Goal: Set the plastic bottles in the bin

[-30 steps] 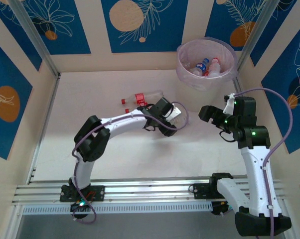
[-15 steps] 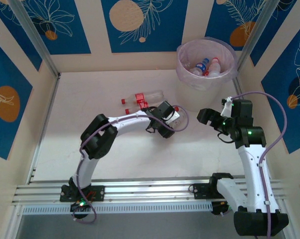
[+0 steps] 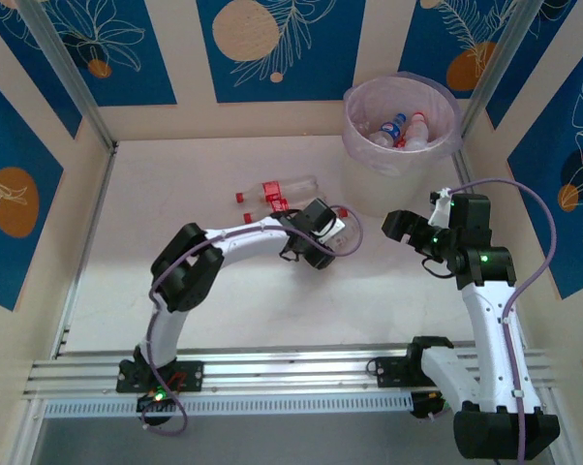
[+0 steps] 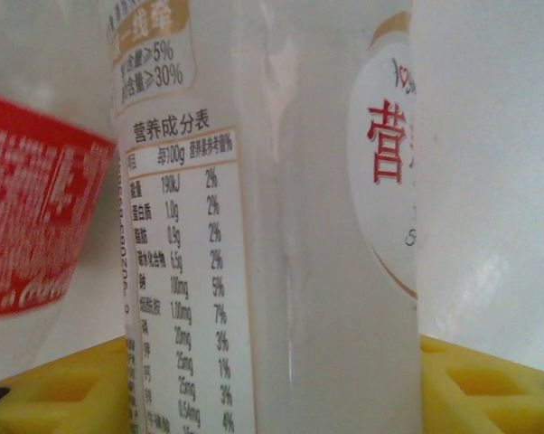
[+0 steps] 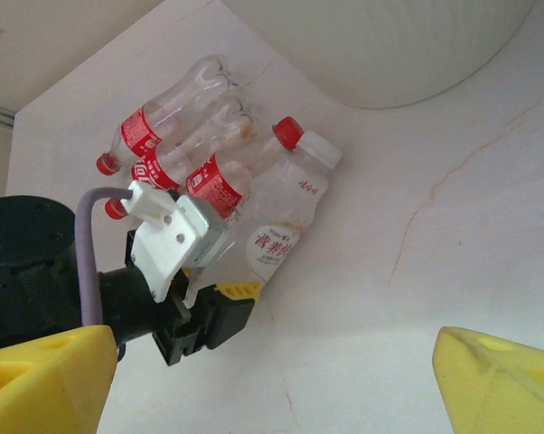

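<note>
Mostly clear, cylindrical plastic bottles [image 5: 213, 181]

The plastic bottles [image 5: 200, 149] look glossy, the table [image 3: 253, 300] smooth and matt.

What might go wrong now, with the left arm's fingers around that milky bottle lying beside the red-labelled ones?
The left fingers straddle the milky bottle near its base, not its middle, so it may tip or slip when lifted. A red-labelled bottle lies right against it and might get nudged and roll away. The bin stands off in the far right corner, so a loose grip may drop the bottle on the way.
</note>
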`<control>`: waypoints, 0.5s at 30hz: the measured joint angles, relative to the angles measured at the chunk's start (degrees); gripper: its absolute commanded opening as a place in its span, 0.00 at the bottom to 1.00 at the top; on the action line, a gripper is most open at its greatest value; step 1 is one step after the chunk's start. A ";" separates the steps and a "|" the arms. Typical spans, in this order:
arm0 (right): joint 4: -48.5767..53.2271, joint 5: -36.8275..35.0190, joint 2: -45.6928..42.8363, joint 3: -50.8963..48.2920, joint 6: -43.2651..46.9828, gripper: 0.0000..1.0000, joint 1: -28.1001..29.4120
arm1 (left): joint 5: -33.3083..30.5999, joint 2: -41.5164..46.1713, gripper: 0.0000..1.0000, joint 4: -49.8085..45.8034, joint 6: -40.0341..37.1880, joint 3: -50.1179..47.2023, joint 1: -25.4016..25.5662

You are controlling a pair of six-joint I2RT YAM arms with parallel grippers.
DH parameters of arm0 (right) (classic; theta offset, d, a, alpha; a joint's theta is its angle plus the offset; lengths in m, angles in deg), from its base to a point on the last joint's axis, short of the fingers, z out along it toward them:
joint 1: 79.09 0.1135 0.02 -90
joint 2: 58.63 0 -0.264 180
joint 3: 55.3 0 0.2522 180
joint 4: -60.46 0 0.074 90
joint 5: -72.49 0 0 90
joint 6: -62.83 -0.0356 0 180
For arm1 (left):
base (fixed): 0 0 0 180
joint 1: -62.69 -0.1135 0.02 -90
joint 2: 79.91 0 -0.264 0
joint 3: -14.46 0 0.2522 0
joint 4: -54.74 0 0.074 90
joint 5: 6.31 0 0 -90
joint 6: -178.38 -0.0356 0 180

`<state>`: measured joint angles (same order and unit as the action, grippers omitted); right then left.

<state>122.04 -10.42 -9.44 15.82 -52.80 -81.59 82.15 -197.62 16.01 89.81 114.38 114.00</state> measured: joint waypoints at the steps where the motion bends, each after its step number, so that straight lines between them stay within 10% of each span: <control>1: -0.02 0.28 0.00 0.00 -0.04 0.91 0.00 | 0.00 0.94 0.51 -0.24 0.17 -0.57 0.00; 15: -16.28 12.48 6.60 -6.91 -10.08 0.99 7.72 | 0.57 25.40 0.50 9.57 6.73 -18.29 0.09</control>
<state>105.75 2.06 -2.84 8.91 -62.88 -73.88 82.72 -172.22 25.58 96.55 96.08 114.09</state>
